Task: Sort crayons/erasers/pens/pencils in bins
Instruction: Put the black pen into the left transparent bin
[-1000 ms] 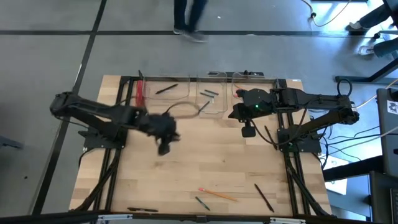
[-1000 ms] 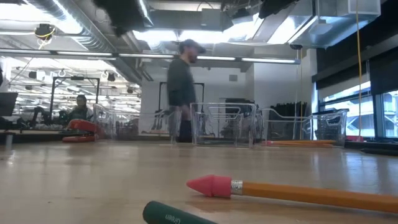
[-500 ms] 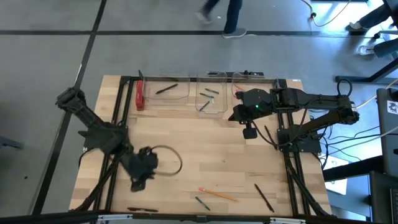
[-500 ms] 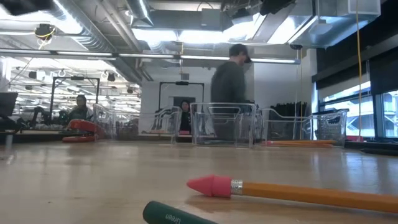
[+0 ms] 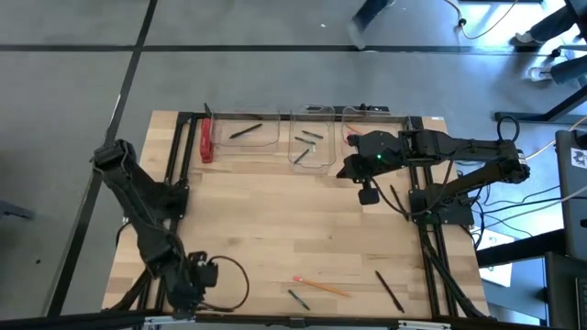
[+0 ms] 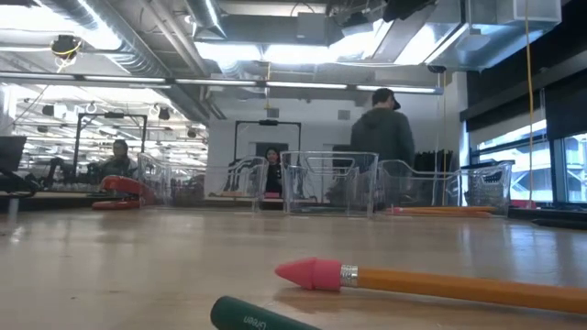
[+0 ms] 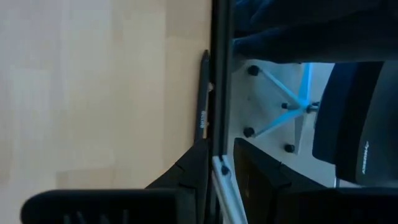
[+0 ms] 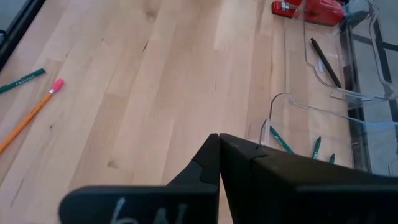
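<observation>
A black pen [image 7: 203,93] lies along the table's near left edge, just ahead of my left gripper [image 7: 221,160], which hangs open over that corner [image 5: 188,293] and touches nothing. An orange pencil [image 5: 323,287] with a pink tip, a short dark crayon [image 5: 298,298] and another pen [image 5: 390,291] lie flat near the front edge. Three clear bins [image 5: 314,147] stand in a row at the far edge: the left one holds a pen [image 5: 246,131], the middle one crayons [image 8: 278,140]. My right gripper [image 5: 367,194] hangs shut in front of the right bin.
A red bar [image 5: 205,142] lies left of the bins. A dark stick [image 5: 397,201] lies by the right arm's base. The black frame rail [image 7: 219,74] runs along the table's edge beside the pen. A person [image 6: 383,137] walks behind the table. Bare wood fills the middle.
My left gripper has swung from the table's middle, near the bins, toward the near left corner, sinking and turning as it went. The person behind the table has walked to the right. My right arm has kept still.
</observation>
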Action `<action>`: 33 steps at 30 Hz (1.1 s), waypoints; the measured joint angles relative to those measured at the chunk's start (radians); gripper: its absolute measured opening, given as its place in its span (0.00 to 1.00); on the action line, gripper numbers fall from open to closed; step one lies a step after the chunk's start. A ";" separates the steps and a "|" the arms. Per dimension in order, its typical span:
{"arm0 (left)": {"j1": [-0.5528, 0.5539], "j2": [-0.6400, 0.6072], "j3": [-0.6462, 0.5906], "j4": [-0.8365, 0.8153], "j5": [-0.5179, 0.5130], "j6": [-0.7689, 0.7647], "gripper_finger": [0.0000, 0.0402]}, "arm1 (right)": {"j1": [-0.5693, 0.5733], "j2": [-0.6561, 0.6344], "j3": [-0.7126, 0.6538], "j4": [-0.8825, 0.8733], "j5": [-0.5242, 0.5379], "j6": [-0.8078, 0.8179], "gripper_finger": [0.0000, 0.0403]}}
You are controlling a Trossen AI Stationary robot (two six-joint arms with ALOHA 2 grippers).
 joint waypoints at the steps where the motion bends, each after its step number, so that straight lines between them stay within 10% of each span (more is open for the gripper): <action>1: -0.005 0.015 0.012 -0.001 -0.001 0.000 0.17 | 0.000 0.000 0.000 0.001 0.000 0.000 0.01; 33: -0.107 0.343 0.146 -0.002 -0.196 0.009 0.16 | 0.000 0.000 0.000 0.023 0.090 0.030 0.01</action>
